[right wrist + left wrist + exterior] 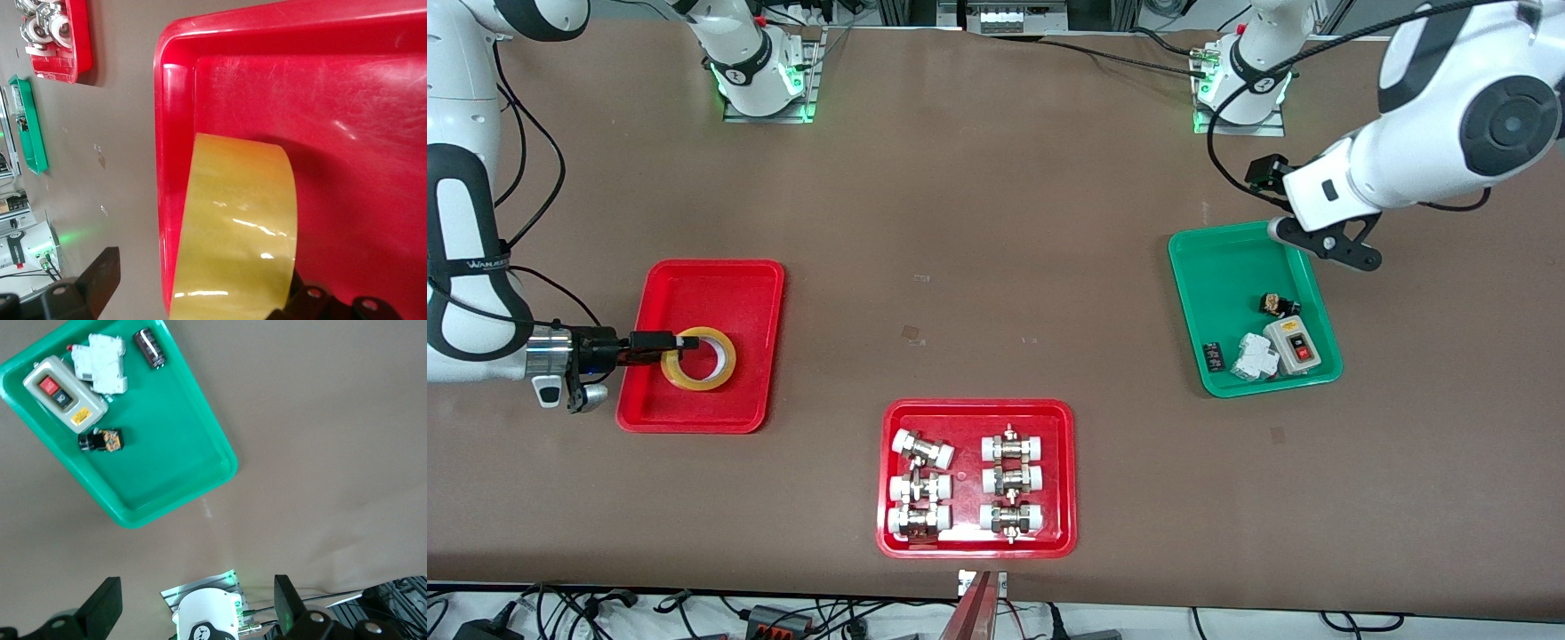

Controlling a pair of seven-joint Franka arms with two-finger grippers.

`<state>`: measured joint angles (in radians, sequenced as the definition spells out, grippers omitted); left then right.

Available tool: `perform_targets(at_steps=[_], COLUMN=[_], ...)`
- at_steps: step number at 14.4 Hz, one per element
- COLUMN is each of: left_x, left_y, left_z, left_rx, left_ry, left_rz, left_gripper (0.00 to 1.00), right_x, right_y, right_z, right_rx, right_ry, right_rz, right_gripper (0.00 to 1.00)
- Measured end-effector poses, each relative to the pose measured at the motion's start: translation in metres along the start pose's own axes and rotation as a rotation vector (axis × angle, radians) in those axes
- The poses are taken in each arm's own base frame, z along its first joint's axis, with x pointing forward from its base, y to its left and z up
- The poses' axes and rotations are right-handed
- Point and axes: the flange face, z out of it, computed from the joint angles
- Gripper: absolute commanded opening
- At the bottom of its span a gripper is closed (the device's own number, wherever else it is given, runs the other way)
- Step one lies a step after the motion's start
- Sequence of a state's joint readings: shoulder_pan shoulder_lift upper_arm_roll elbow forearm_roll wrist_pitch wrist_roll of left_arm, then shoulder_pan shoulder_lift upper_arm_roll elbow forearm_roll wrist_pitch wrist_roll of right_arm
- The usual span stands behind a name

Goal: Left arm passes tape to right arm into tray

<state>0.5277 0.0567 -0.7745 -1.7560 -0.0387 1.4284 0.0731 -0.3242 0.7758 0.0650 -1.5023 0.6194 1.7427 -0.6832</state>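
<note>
The tape [699, 382], a yellow-amber roll, is tilted over the plain red tray [711, 293] toward the right arm's end of the table. My right gripper [680, 341] reaches in slanting downward from the tray's edge, its fingers at the roll's rim. In the right wrist view the tape [233, 227] fills the space between the jaws over the tray [333, 133]; one finger [100, 277] stands clear of the roll, so the jaws are open. My left gripper [1352, 249] is open and empty, raised over the green tray's corner, and it also shows in the left wrist view [197, 613].
A second red tray [969, 427] of metal-and-white pipe fittings sits near the front camera at mid table. A green tray [1227, 276] holding a grey switch box [1294, 345] and small parts sits toward the left arm's end, also in the left wrist view [167, 453].
</note>
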Motion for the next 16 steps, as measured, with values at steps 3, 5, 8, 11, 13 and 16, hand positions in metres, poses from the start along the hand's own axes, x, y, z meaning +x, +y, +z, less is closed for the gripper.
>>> perform_targets(at_steps=[3,5,8,11,13,16], left_x=[-0.010,-0.015,-0.020,-0.026,-0.033,-0.042], left_y=[-0.007,-0.025,-0.058,-0.095,-0.117,-0.130], left_z=[0.009,0.010,0.002,-0.022,-0.041,-0.073], left_rx=[0.025,0.026,0.011,0.003,0.017,0.117], left_ry=[-0.002,0.010,0.044,0.114,0.170,0.214], left_rz=[-0.028,-0.024,0.010,0.050,0.025,-0.046], left_gripper=[1.00,1.00,1.00,1.00,1.00,1.00], right_x=[0.000,-0.001,-0.001,-0.001,0.002,0.009], right_y=[0.000,0.001,0.005,0.009,0.001,-0.009], right_z=[0.001,0.003,0.013,0.027,0.033,0.027], right_rx=[0.001,0.003,0.014,0.033,0.054,0.024], right_ry=[-0.002,-0.005,-0.019,-0.034,-0.040,-0.037], right_rz=[0.000,0.002,0.009,0.013,0.003,-0.035], right_gripper=[1.00,1.00,1.00,1.00,1.00,1.00])
